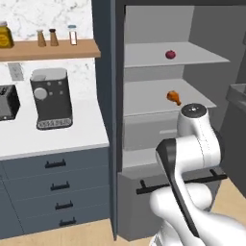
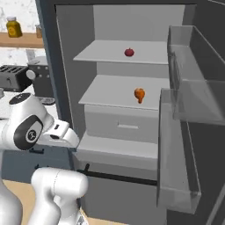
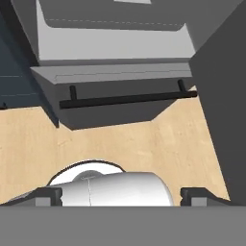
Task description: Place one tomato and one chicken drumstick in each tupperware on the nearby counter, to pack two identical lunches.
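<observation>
A red tomato (image 1: 170, 55) (image 2: 129, 52) lies on the upper shelf of the open fridge. On the shelf below it rests an orange-brown chicken drumstick (image 1: 174, 97) (image 2: 139, 94). The white counter (image 1: 48, 139) runs to the left of the fridge, over dark blue-grey drawers. The tupperware is out of view. My gripper (image 3: 122, 194) is open, its two dark fingertips (image 3: 48, 196) wide apart with nothing between them. It hangs low in front of the fridge, facing down at the wooden floor and the fridge's bottom drawer.
A coffee machine (image 1: 50, 98) and a dark toaster (image 1: 7, 103) stand on the counter, under a wooden shelf with jars (image 1: 48, 48). The fridge door (image 2: 184, 110) with clear bins stands open on the right. The bottom drawer's black bar handle (image 3: 127, 98) juts out below the shelves.
</observation>
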### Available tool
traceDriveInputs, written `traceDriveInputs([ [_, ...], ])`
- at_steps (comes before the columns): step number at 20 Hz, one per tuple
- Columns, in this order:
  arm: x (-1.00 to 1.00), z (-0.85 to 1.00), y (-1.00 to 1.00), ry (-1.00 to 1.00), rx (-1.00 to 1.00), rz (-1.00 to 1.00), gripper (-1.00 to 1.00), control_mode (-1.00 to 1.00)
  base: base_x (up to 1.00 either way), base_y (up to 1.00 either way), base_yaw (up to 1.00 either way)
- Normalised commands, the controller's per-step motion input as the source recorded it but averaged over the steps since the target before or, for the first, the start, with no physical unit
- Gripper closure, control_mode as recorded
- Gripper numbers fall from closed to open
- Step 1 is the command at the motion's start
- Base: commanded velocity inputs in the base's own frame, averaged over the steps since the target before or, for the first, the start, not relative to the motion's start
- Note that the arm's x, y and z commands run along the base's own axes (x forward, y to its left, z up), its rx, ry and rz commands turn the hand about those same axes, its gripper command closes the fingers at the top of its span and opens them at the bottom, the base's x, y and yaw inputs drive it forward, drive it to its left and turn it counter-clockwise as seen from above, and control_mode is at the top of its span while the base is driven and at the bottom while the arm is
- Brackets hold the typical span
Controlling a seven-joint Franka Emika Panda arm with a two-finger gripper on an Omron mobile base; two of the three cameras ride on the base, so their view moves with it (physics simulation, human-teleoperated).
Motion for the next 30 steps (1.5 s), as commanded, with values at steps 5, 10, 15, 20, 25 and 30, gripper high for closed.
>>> traceDriveInputs([
  [5,0.00,0.00,0.00,0.00,0.00,0.00,-1.00,1.00,0.02,-0.68,0.00],
  [10,0.00,0.00,0.00,0.00,0.00,0.00,-1.00,1.00,0.21,-0.31,0.00],
  [15,0.00,0.00,0.00,0.00,0.00,0.00,-1.00,1.00,0.54,-0.08,0.00],
  [20,0.00,0.00,0.00,0.00,0.00,0.00,-1.00,1.00,0.64,-0.25,0.00],
  [25,0.56,-0.04,-0.29,-0.13,0.11,0.00,-1.00,-1.00,0.00,0.00,0.00],
  [30,0.64,0.00,-0.15,-0.18,0.09,0.00,-1.00,-1.00,0.00,0.00,0.00],
])
